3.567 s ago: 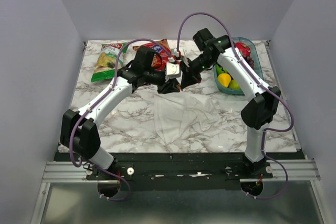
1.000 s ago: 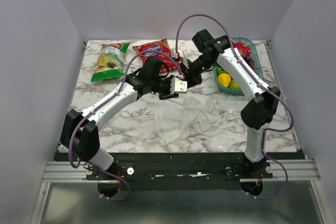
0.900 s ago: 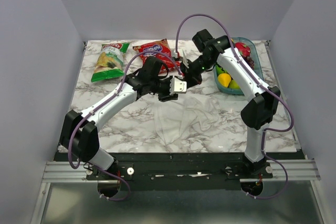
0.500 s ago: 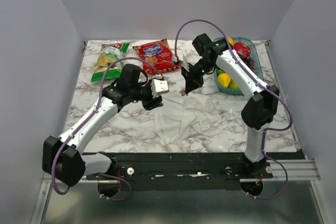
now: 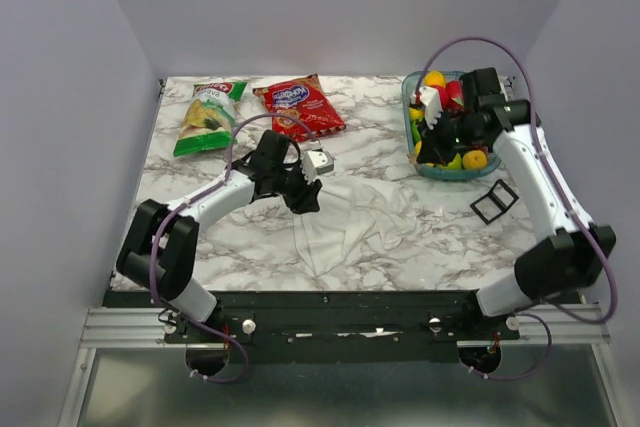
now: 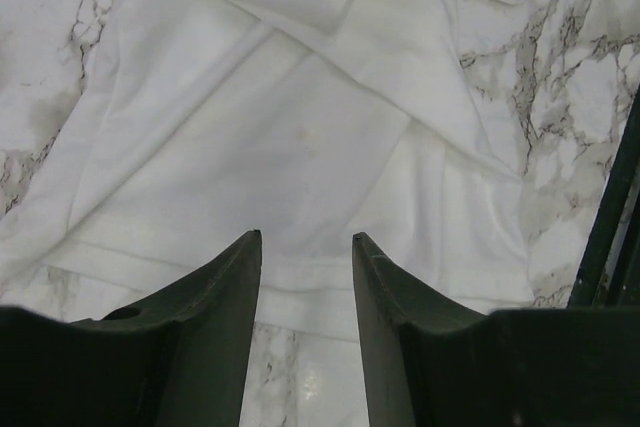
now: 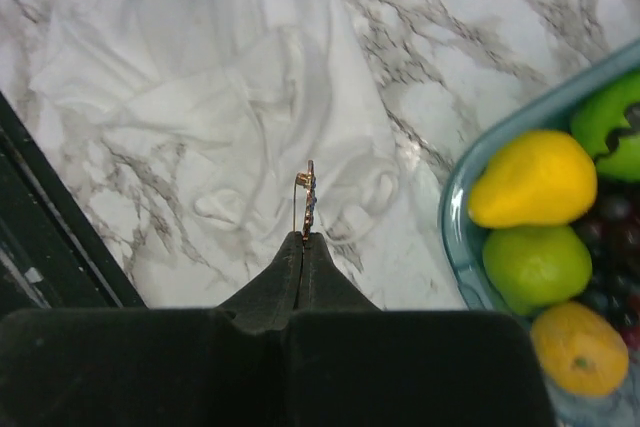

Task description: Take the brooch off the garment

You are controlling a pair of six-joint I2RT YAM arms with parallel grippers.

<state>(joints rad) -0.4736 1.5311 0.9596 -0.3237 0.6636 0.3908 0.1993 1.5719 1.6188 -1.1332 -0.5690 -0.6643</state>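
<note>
The brooch (image 7: 309, 197) is a tiny pin seen edge-on, with a thin gold wire and bluish stones. My right gripper (image 7: 304, 234) is shut on it and holds it in the air, clear of the cloth. In the top view the right gripper (image 5: 428, 150) hangs by the fruit bowl's left side; the brooch is too small to see there. The garment (image 5: 350, 219) is a crumpled white cloth on the marble table, also in the left wrist view (image 6: 300, 117) and the right wrist view (image 7: 190, 97). My left gripper (image 6: 304, 239) is open and empty, low over the garment's edge (image 5: 305, 197).
A teal bowl (image 5: 447, 171) of fruits stands at the back right, its rim near the right gripper (image 7: 456, 209). A black square frame (image 5: 494, 200) lies right of the garment. A green snack bag (image 5: 208, 115) and a red one (image 5: 297, 105) lie at the back left.
My right gripper has moved right, away from the garment to the fruit bowl, carrying the brooch. My left gripper has drawn back and sunk to the garment's left edge. The black frame now shows.
</note>
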